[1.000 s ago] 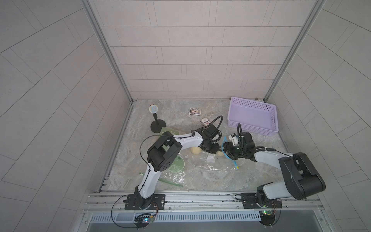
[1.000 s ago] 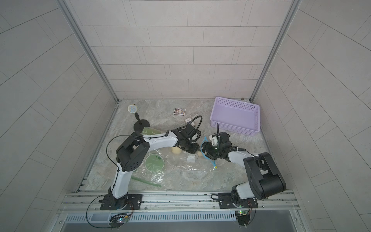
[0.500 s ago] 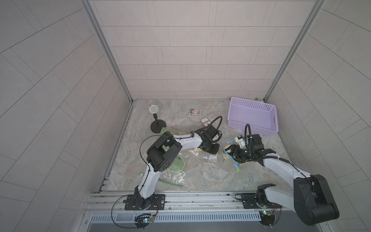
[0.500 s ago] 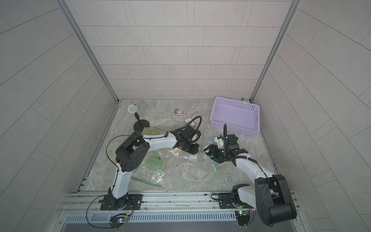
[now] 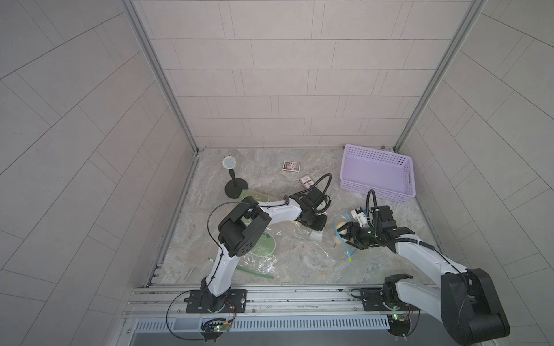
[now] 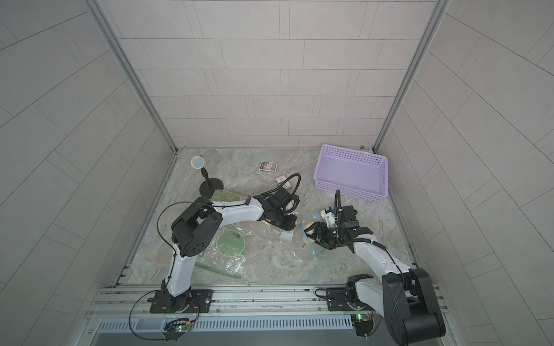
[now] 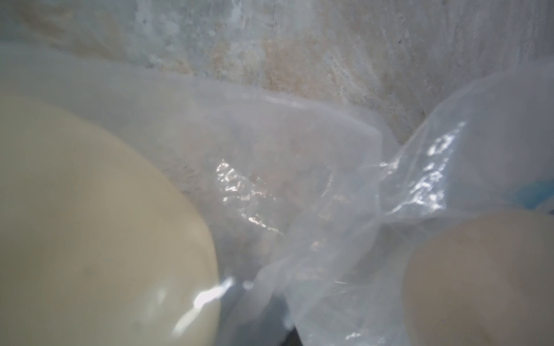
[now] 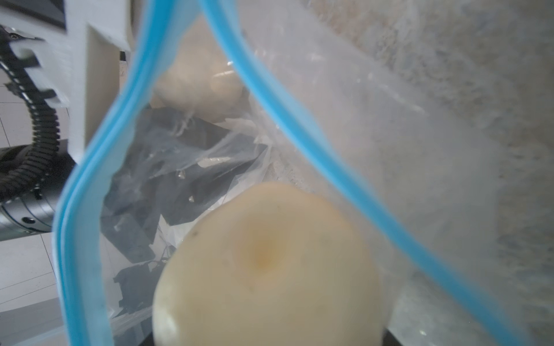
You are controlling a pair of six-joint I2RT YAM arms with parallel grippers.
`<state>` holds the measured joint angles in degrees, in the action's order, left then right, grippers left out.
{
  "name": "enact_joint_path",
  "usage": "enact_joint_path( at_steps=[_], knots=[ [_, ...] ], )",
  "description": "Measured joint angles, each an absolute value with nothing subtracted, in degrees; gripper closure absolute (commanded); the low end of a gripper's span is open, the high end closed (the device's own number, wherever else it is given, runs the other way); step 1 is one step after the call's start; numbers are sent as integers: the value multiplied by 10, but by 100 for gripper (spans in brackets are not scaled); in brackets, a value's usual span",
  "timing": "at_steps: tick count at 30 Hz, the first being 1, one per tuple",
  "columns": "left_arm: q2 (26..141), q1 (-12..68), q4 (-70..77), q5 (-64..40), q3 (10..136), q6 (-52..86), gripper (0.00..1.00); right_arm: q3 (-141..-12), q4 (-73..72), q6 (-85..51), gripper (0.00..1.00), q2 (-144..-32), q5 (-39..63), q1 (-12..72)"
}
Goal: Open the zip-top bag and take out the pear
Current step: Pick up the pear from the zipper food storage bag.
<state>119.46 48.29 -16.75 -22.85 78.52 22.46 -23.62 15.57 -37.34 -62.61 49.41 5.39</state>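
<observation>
At the far left a black stand with a small round pale disc on top point(image 5: 236, 189) stands on the grey marbled tabletop point(image 5: 299, 266). Nearer, a flat round green disc point(image 5: 265, 245) lies partly under my left arm. My left gripper point(image 5: 315, 235) is low in the middle of the table, its jaws pinched together on a fold of the clear zip-top plastic bag point(image 7: 299, 167), which lies crumpled beneath it. Just to its right, my right gripper point(image 5: 344, 235) has its jaws spread wide around the pale yellow pear point(image 8: 269, 269), gripping it. The pear sits at the bag's open mouth with the blue zip strip point(image 8: 87, 185) looping around it. I cannot tell whether it is fully clear of the rim. At the far right stands a lilac perforated plastic basket point(image 5: 374, 155).
</observation>
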Motion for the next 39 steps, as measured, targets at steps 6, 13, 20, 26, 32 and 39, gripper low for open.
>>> enact_joint_path(
  at_steps=[6,13,20,26,32,39],
  knots=[
    [1192,482,-165,-224,782,227,93,-217,192,-374,24,-594,471,48],
    [1191,480,-166,-222,781,230,93,-225,203,-374,31,-618,465,45],
    [1191,480,-166,-221,781,231,93,-234,178,-375,42,-647,477,46],
    [1191,480,-165,-220,781,231,93,-244,167,-375,58,-663,477,45],
    [1191,480,-163,-220,780,231,93,-244,204,-375,62,-618,453,45],
    [1190,480,-163,-218,780,235,93,-244,288,-373,62,-522,427,42]
  ],
)
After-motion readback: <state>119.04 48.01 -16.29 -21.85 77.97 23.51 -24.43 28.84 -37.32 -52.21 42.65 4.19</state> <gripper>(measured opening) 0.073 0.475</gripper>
